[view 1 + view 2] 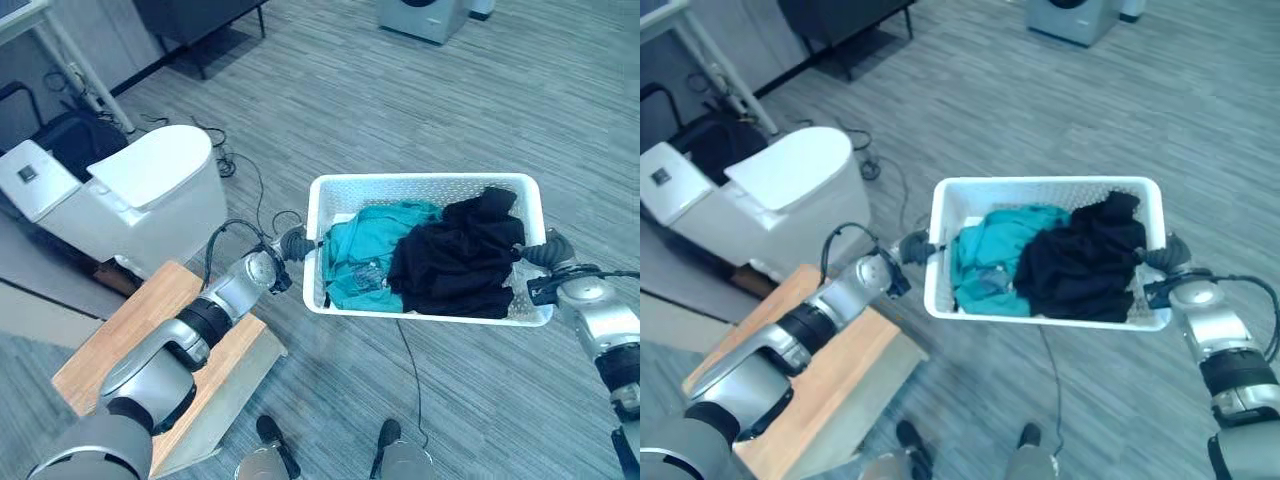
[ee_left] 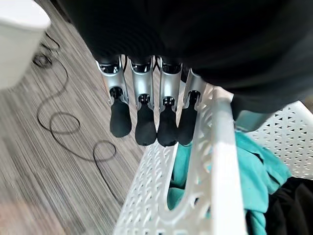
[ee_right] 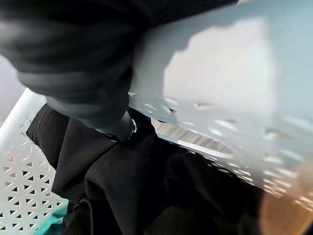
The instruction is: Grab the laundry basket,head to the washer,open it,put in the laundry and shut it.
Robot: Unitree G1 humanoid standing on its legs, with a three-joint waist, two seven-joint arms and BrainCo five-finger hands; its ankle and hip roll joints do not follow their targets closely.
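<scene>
Carrying was the step: we held the white perforated plastic laundry basket (image 1: 425, 185), centre-right of frame, between both hands. Our left hand (image 2: 146, 117) pressed straight fingers on its end wall; the right hand (image 1: 548, 250) gripped the other end wall. Keeping it level, we judged, meant even squeeze toward the grey washer (image 1: 425, 15) at the top edge.

Grey plank floor (image 1: 400, 100), white toilet (image 1: 130, 195), wooden board (image 1: 160, 340) beside it.

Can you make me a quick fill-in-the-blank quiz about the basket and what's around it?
1. The white laundry basket hangs between the left hand and the ____ hand.
2. Beside the teal garment lies a ____ one.
3. The washer stands at the view's ____ edge.

Answers: right; black; top
</scene>
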